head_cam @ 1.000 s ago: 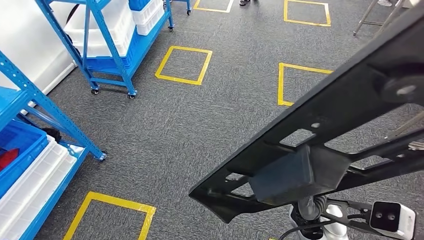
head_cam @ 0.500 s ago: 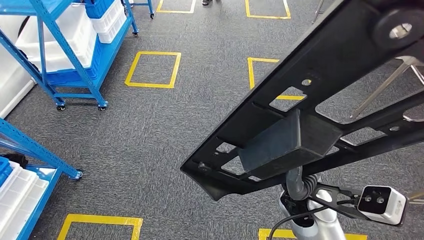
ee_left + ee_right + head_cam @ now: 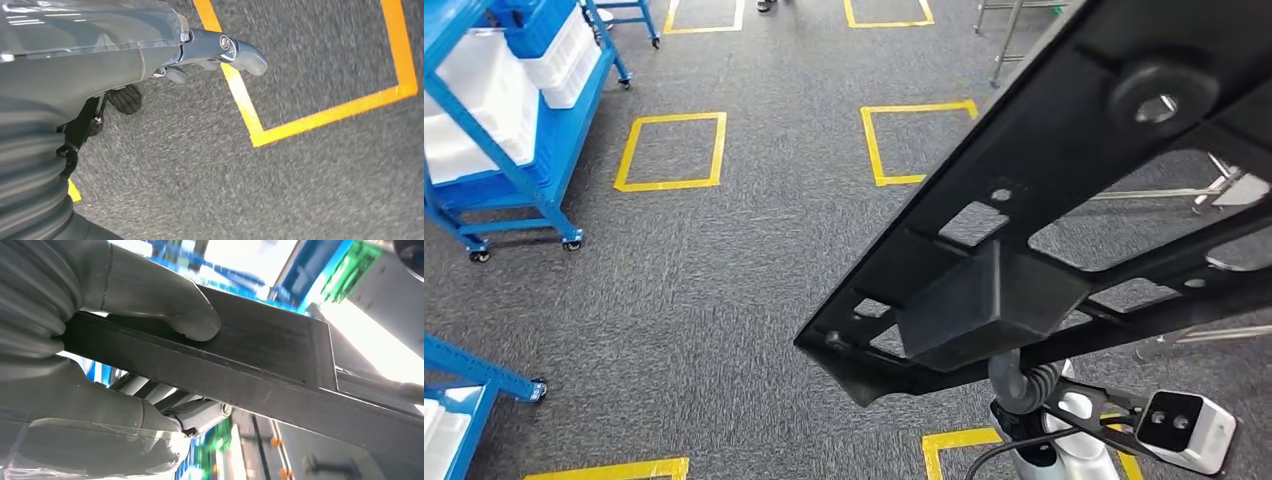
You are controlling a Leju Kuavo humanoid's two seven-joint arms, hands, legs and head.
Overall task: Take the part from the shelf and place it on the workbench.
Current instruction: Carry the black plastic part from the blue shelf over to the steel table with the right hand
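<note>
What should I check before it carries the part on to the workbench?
1. Right hand grips the black part: ok, thumb on one face, fingers on the other.
2. Part off the shelf: ok.
3. Left hand free: ok, hangs over the floor, holds nothing.
4. Part's tip clear of the blue shelf: ok, well apart.
5. Workbench ahead: cannot tell.

Black part (image 3: 1064, 200), long, slotted, slanting across the right side; blue shelf (image 3: 494, 120) with white bins at left; grey carpet floor (image 3: 724, 290) with yellow taped squares.
</note>
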